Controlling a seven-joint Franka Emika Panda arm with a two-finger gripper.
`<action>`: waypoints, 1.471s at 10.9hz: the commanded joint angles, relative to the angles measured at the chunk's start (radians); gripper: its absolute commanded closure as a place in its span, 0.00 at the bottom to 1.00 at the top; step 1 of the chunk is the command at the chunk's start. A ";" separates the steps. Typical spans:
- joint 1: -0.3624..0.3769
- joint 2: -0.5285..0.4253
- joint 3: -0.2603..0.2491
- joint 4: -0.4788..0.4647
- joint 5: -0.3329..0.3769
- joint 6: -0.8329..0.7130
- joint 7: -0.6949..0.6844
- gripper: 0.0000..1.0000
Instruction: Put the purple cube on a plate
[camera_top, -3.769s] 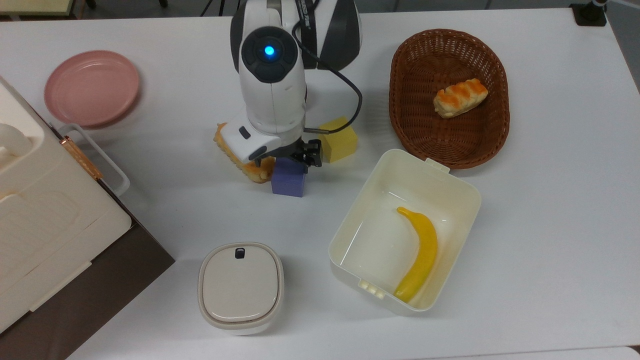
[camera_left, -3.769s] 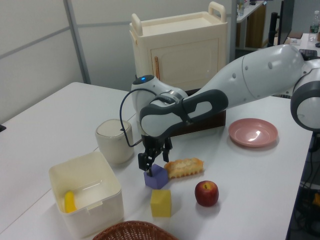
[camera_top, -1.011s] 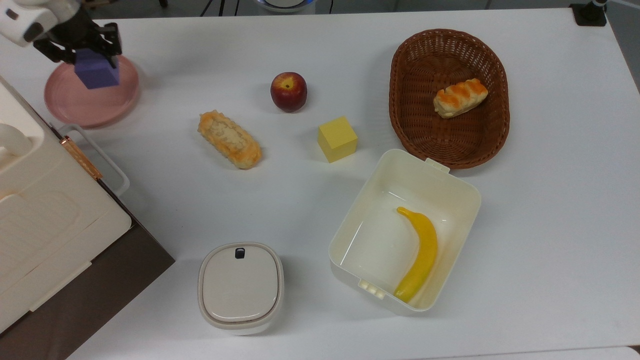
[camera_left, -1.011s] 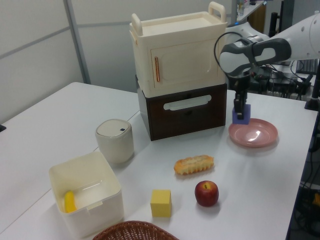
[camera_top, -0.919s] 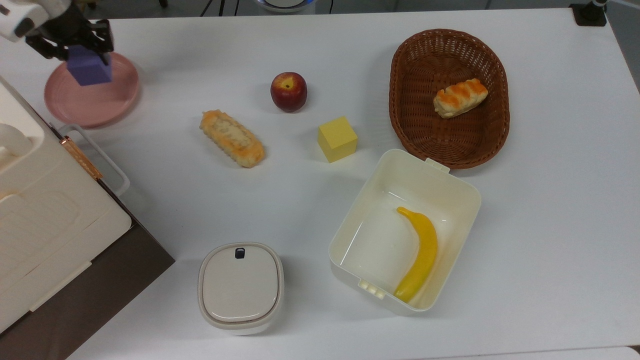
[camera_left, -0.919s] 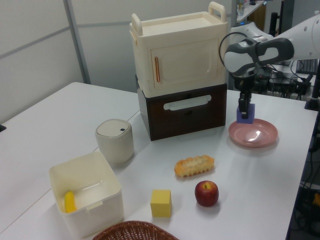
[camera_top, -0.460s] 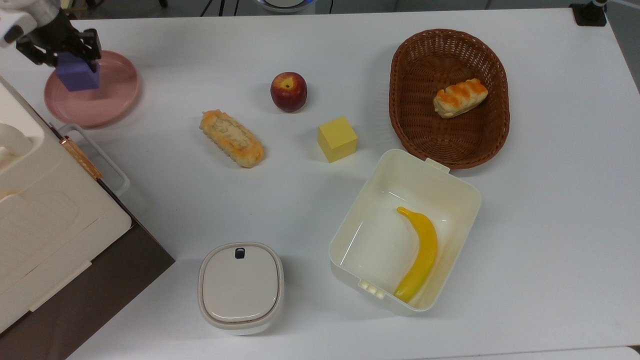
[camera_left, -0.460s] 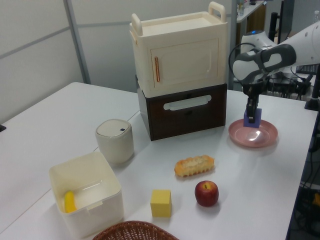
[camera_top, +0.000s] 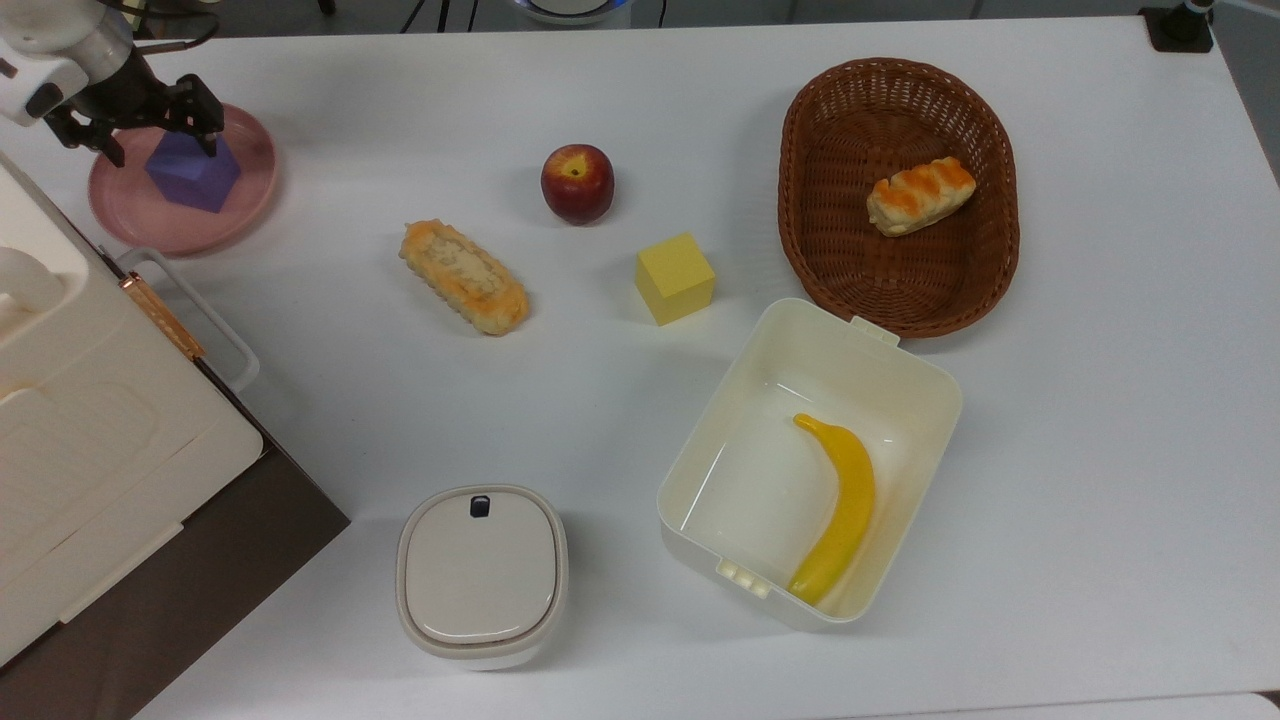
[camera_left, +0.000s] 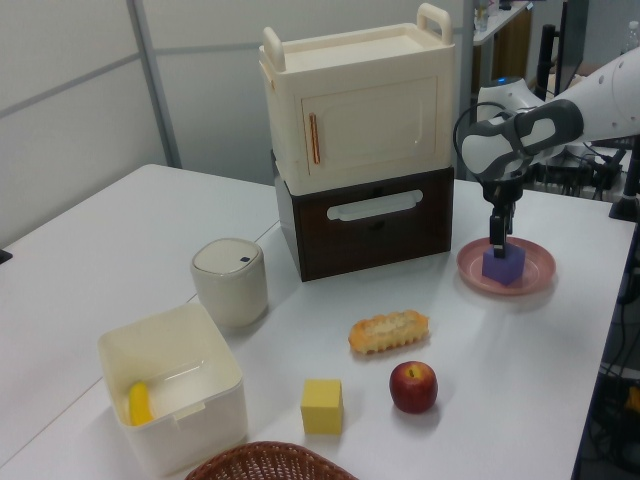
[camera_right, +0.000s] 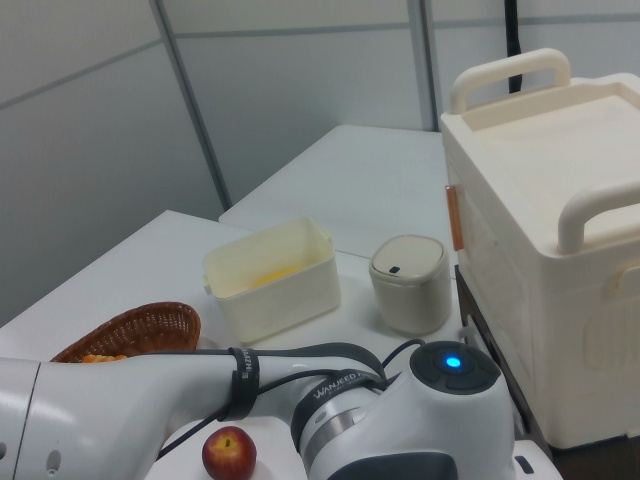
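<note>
The purple cube (camera_top: 193, 173) lies on the pink plate (camera_top: 140, 218) at the top view's far left, turned so one corner points forward. My gripper (camera_top: 162, 151) hovers just over the cube's back part, open, with a finger on either side of it. In the left view the purple cube (camera_left: 503, 265) rests in the middle of the plate (camera_left: 537, 261), and the gripper (camera_left: 497, 244) hangs straight down right above the cube's top.
A cream cabinet on a brown drawer (camera_top: 120, 420) stands close beside the plate. Across the table lie a bread roll (camera_top: 463, 277), an apple (camera_top: 577, 183), a yellow cube (camera_top: 676, 278), a wicker basket (camera_top: 985, 260), a white bin (camera_top: 905, 375) holding a banana, and a lidded canister (camera_top: 481, 573).
The gripper carried the purple cube over the plate, lowered it and opened; the cube now sits on the plate, twisted from how it was held.
</note>
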 joint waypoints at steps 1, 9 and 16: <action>0.015 -0.049 0.013 0.033 -0.015 -0.058 0.021 0.00; 0.317 -0.204 0.015 0.098 0.014 -0.267 0.606 0.00; 0.592 -0.257 0.007 0.187 0.033 -0.383 0.822 0.00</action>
